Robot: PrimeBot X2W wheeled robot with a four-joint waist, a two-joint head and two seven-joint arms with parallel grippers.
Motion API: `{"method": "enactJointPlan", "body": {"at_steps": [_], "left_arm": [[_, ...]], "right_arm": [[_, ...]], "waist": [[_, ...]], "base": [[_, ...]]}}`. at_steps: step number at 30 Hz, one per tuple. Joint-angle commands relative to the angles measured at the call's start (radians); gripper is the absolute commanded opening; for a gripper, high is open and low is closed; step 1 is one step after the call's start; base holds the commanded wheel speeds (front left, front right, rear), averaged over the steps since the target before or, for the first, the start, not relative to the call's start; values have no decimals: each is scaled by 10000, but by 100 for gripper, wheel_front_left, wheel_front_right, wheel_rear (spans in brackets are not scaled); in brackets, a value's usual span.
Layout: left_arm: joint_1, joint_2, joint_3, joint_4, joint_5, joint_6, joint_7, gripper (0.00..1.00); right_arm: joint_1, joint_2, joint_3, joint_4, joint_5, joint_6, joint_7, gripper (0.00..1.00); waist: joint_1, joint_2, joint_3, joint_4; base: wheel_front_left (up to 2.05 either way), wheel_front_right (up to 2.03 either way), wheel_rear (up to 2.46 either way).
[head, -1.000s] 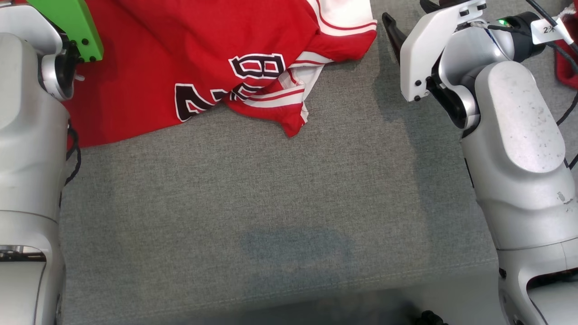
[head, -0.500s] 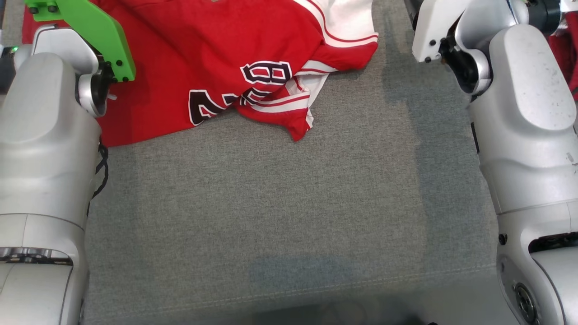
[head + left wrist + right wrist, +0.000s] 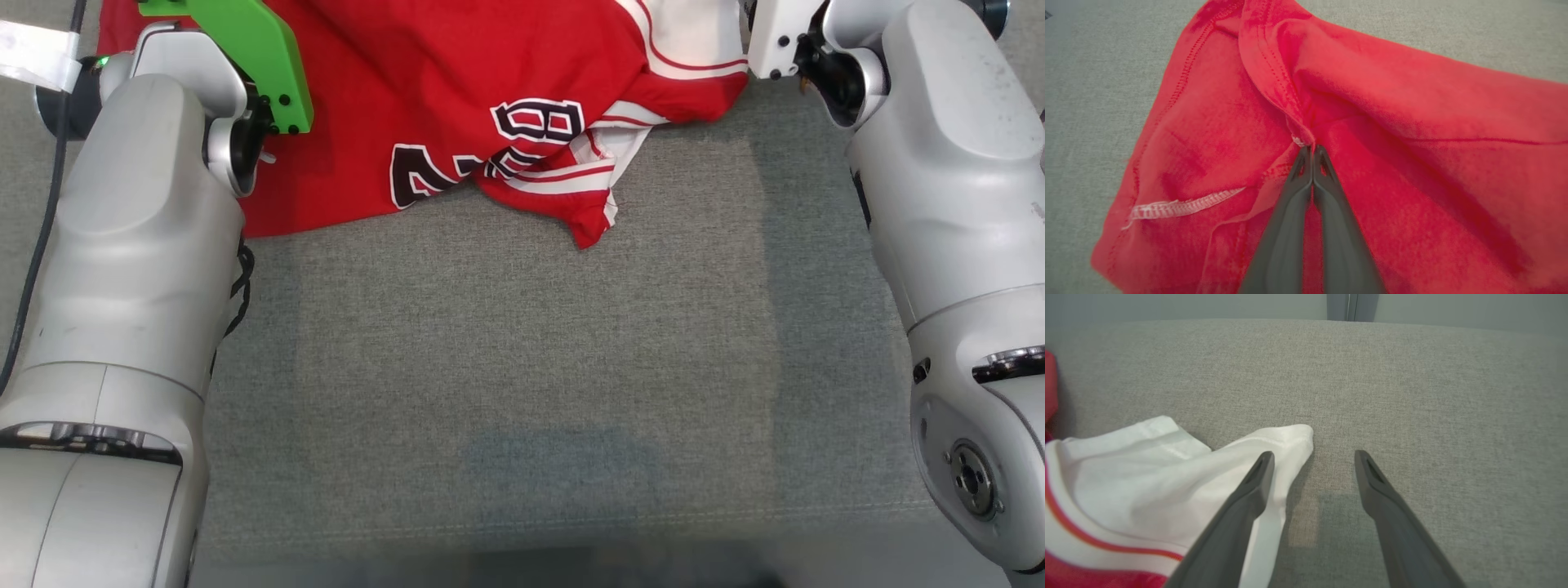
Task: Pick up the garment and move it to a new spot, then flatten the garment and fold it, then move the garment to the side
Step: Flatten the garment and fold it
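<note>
Garment (image 3: 457, 98): red jersey with white, red-striped trim, found bunched at 12 o'clock of the head view, on the worktop (image 3: 522, 343).
Writing: black numerals (image 3: 535, 122) outlined in white are seen. An "8" is read, but the character beside it is creased and cannot be told.
Left claw (image 3: 1312, 149): closed, tips pinched on a stitched red fold of the garment.
Right claw (image 3: 1314, 454): held open. One finger is over the white trim at 9 o'clock, and the gap is over bare fabric.
Surface: grey woven cloth, with a stitched seam near the 6 o'clock edge.
Room: a pale grey wall (image 3: 1208, 306) is noted beyond the far edge, with a darker upright strip (image 3: 1351, 306) at 12 o'clock.
</note>
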Motion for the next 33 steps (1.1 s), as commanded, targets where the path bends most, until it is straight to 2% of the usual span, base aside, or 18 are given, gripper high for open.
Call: {"method": "enactJointPlan", "body": {"at_steps": [1,5,7,11,17,18,19,20,21,22,28,33], "left_arm": [[-182,-103,-60,58,-80,-66,-70,0],[-325,-292,-208,243,-166,-168,-196,0],[-392,-363,-264,311,-205,-221,-235,0],[-484,-424,-375,444,-252,-256,-316,0],[-607,-475,-477,589,-372,-297,-449,0],[-630,-479,-497,618,-383,-296,-462,0],[-659,-489,-516,639,-408,-290,-471,0],[-689,-494,-532,657,-435,-279,-511,0],[-711,-500,-552,681,-457,-274,-546,0],[-729,-503,-569,713,-471,-278,-551,0],[-806,-514,-631,881,-613,-245,-804,0],[-911,-452,-548,866,-699,-93,-1460,0]], "right_arm": [[-277,-24,-192,262,-249,-5,-15,100],[-882,-22,-1102,915,-907,-5,-177,100],[-1074,-20,-1365,1263,-1170,-5,129,100],[-1439,-23,-1646,1850,-1667,-5,881,100],[-1556,-21,-2156,2019,-2125,-5,1010,100],[-1553,-22,-2321,2030,-2197,-5,1010,86],[-1552,-21,-2470,2072,-2240,-5,1062,47],[-1562,-16,-2590,2131,-2255,-5,1068,31],[-1594,-16,-2681,2184,-2248,-5,1044,3],[-1621,-14,-2719,2281,-2229,-5,1029,0],[-1720,-33,-2875,2468,-2334,-8,526,0],[-1938,-23,-2932,2388,-2293,-7,-231,0]], "waist": [[1,0,211,224],[1,0,304,417],[1,0,325,471],[1,0,370,534],[1,0,368,584],[1,0,369,597],[1,0,376,610],[1,0,389,624],[1,0,400,634],[1,0,409,644],[1,0,365,621],[1,0,205,589]], "base": [[0,0,0],[0,0,0],[0,0,0],[0,0,0],[0,0,0],[0,0,0],[0,0,0],[0,0,0],[0,0,0],[0,0,0],[0,0,0],[0,0,0]]}}
